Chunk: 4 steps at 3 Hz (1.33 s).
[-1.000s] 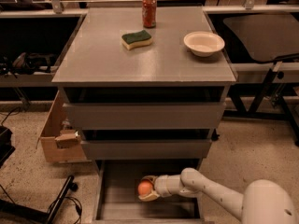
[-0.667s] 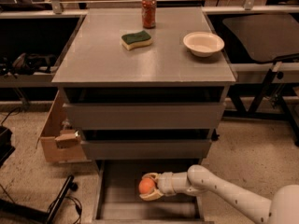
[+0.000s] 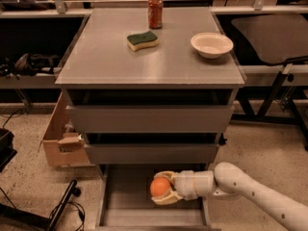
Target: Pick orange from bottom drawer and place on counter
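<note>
Now, change: gripper (image 3: pixel 159 188) w/ orange (image 3: pixel 160 187) sits a bit further right & higher in the picture than a sec ago. The forearm reaches in more stretched from the near right.
Gripper: clenched on the orange, one finger over its top, one under it.
Orange: above the bottom drawer (image 3: pixel 127 211), about mid-width, just below the two upper drawer fronts. It looks lifted off the floor.
Meaning: grasp looks done and lift-out begun. The fruit likely has to come toward the near side to clear the upper drawers before going up to the worktop (image 3: pixel 106 61).
Worktop: soda can (image 3: pixel 155 12) at far centre, sponge (image 3: pixel 142 40) just near-left of it, bowl (image 3: pixel 211 44) at right; bare grey at near left.
Labels: can is red-orange w/ pale marks, brand not readable; no other writing seen.
</note>
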### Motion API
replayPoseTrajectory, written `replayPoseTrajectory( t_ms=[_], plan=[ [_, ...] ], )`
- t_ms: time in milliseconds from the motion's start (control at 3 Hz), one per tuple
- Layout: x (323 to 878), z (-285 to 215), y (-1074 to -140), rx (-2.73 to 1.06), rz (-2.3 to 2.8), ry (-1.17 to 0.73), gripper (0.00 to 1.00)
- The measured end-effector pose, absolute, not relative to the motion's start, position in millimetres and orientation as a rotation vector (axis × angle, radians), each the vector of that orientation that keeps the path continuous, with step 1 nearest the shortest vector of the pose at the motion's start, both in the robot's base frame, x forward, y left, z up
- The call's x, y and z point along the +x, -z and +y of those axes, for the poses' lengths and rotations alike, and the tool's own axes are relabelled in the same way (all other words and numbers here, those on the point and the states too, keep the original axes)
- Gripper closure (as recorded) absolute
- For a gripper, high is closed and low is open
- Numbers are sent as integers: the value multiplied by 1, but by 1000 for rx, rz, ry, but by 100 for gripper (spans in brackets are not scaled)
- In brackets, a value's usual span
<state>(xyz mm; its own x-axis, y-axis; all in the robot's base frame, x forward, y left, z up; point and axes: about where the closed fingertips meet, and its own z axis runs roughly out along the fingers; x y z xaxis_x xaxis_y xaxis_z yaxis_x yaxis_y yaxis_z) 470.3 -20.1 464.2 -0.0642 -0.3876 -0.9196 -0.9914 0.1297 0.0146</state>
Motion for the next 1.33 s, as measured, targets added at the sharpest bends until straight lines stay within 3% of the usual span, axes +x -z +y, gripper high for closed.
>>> replayPoseTrajectory(
  t_ms=[333, 1000, 1333],
  plan=[
    [484, -32, -545, -1355, 1590, -901, 100],
    [487, -25, -576, -1364, 1574, -876, 100],
    [476, 2, -680, -1359, 1571, -821, 100]
  ],
)
